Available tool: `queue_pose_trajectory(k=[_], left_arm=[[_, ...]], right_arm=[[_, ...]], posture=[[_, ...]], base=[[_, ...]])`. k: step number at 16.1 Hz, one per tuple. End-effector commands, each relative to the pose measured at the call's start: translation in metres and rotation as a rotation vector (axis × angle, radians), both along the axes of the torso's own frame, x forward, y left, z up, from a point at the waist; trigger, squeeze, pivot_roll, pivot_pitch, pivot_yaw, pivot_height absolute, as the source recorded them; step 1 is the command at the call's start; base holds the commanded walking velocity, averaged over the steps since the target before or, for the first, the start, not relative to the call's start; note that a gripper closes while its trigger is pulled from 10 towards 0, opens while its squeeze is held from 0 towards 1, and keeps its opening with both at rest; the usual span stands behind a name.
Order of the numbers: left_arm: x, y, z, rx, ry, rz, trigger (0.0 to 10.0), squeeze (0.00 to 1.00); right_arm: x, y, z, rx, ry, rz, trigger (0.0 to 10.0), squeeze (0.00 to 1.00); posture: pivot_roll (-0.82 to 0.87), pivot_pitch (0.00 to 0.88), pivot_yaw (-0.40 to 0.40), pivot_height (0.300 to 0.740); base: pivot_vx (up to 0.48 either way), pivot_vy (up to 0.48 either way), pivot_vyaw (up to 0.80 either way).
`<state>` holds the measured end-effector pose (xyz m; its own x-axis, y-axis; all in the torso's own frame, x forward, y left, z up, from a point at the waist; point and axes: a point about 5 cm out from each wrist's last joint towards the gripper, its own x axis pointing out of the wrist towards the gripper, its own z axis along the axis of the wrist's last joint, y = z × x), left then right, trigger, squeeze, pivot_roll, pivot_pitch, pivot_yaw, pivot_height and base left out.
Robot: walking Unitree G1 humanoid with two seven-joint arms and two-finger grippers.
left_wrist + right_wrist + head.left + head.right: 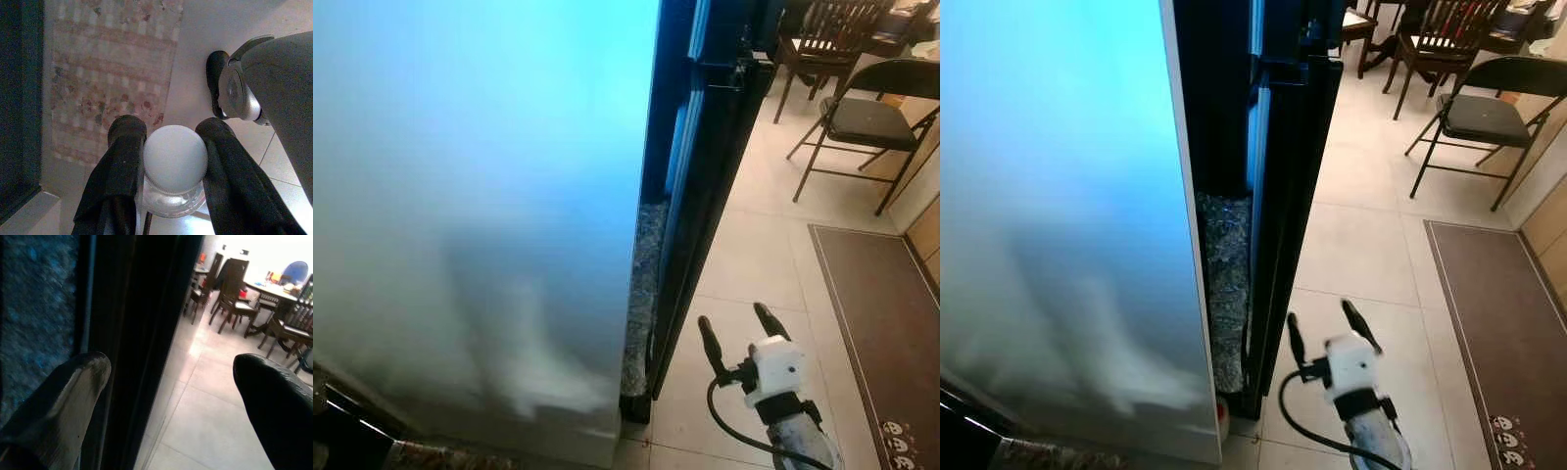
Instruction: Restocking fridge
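Observation:
The fridge's pale side panel [480, 196] takes up the left of the head views, with its black door [705, 176] edge-on just right of it. My right gripper [734, 315] is low in front of me, open and holding nothing, close beside the door's edge [142, 333]. In the left wrist view, my left gripper [172, 128] is shut on a clear bottle with a round white cap [174, 156], one black finger on each side of the neck.
A speckled stone strip [641, 294] runs between the panel and the door. A black folding chair [871, 122] and wooden dining chairs [822, 39] stand on the tiled floor to the far right. A brown mat [886, 313] lies on the right. A patterned rug [107, 73] lies below the left gripper.

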<state>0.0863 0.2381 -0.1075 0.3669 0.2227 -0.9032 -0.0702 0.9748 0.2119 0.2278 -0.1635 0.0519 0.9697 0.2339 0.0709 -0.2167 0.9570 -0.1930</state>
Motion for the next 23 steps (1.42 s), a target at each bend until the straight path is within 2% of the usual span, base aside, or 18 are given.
queue_pose_trajectory(k=[1,4,5,8,9,10,11,13,14,15,19,23], left_arm=[[-0.005,0.002,-0.001,0.004,0.01,0.024,10.0,0.0],[-0.004,0.002,0.0,0.004,0.006,0.031,10.0,0.0],[-0.004,0.002,0.0,0.005,0.004,0.028,10.0,0.0],[-0.003,0.002,0.0,0.003,0.002,0.028,10.0,0.0],[-0.004,0.002,0.0,0.002,0.003,0.027,10.0,0.0],[-0.003,0.002,0.0,0.001,0.004,0.022,10.0,0.0],[-0.003,0.002,0.0,0.0,0.006,0.015,10.0,0.0],[-0.004,0.001,0.0,0.0,0.005,0.016,10.0,0.0],[-0.004,0.001,0.0,-0.001,0.005,0.017,10.0,0.0],[-0.004,0.001,-0.001,-0.001,0.005,0.017,10.0,0.0],[-0.004,0.001,-0.001,-0.001,0.005,0.013,10.0,0.0],[-0.003,0.0,-0.001,-0.004,0.004,0.013,10.0,0.0]], right_arm=[[0.001,-0.001,-0.001,-0.027,0.024,0.001,10.0,1.0],[0.01,0.0,0.01,-0.012,0.021,-0.023,10.0,1.0],[0.018,0.007,0.022,0.015,0.004,0.011,10.0,1.0],[0.035,0.013,0.033,0.029,-0.014,0.008,10.0,0.99],[0.038,0.015,0.036,0.022,-0.018,0.017,10.0,0.12],[0.042,0.017,0.036,0.038,-0.011,0.01,10.0,0.0],[0.051,0.021,0.04,0.073,-0.005,0.005,10.0,0.0],[0.054,0.025,0.045,0.092,-0.006,0.021,10.0,0.0],[0.056,0.031,0.046,0.135,0.005,0.058,10.0,0.0],[0.056,0.034,0.045,0.128,0.015,0.083,10.0,0.0],[0.058,0.035,0.045,0.127,0.029,0.099,10.0,0.0],[0.064,0.03,0.049,0.126,0.012,0.064,10.0,0.0]], posture=[[-0.07,0.0,-0.027,0.74],[-0.06,0.0,-0.027,0.74],[-0.06,0.0,-0.027,0.74],[-0.06,0.0,-0.027,0.74],[-0.07,0.0,-0.025,0.74],[-0.07,0.0,-0.025,0.74],[-0.07,0.0,-0.026,0.74],[-0.07,0.0,-0.028,0.74],[-0.07,0.0,-0.028,0.74],[-0.06,0.0,-0.032,0.74],[-0.07,0.0,-0.036,0.74],[-0.06,0.0,-0.041,0.74]], base=[[0.0,0.0,0.0],[0.0,0.0,0.0],[0.0,0.0,0.0],[0.0,0.0,0.0],[0.0,0.0,0.0],[0.0,0.0,0.0],[0.0,0.0,0.0],[0.0,0.0,0.0],[0.0,0.0,0.0],[0.0,0.0,0.0],[0.0,0.0,0.0],[0.0,0.0,0.0]])
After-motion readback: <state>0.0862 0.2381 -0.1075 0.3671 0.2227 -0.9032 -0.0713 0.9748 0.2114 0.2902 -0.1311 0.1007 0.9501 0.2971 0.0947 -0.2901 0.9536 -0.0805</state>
